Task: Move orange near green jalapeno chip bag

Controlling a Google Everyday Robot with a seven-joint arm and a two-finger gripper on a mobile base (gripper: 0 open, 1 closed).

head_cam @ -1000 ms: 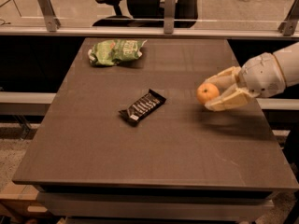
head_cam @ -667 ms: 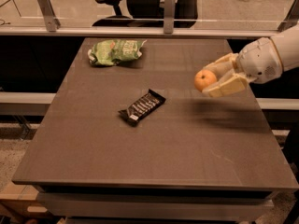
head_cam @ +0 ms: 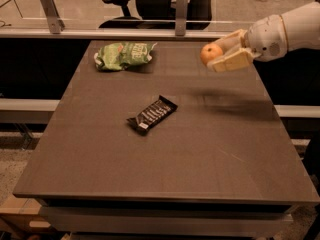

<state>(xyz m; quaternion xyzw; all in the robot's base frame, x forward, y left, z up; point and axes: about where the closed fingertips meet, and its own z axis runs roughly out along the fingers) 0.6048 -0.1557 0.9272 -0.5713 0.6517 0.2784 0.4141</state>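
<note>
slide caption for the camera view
Gripper holds the orange above the table, far right; green jalapeno chip bag lies far left.

I find my pincer (head_cam: pixel 216 55), gripping the orange (head_cam: pixel 210 53), above the far right of the bench (head_cam: pixel 200 159). Bare surface lies between it and the green bag (head_cam: pixel 122 55); the candy bar (head_cam: pixel 152 115) sits nearer me, off that line.

The arm (head_cam: pixel 300 26) enters from the edge at 2 o'clock, and its white wrist (head_cam: pixel 267 34) points toward 9 o'clock. The gripper (head_cam: pixel 216 55) hangs in the air at about 1 o'clock in the view. Its two tan fingers (head_cam: pixel 232 61) are clamped on the orange (head_cam: pixel 210 52), one above and one below.
</note>
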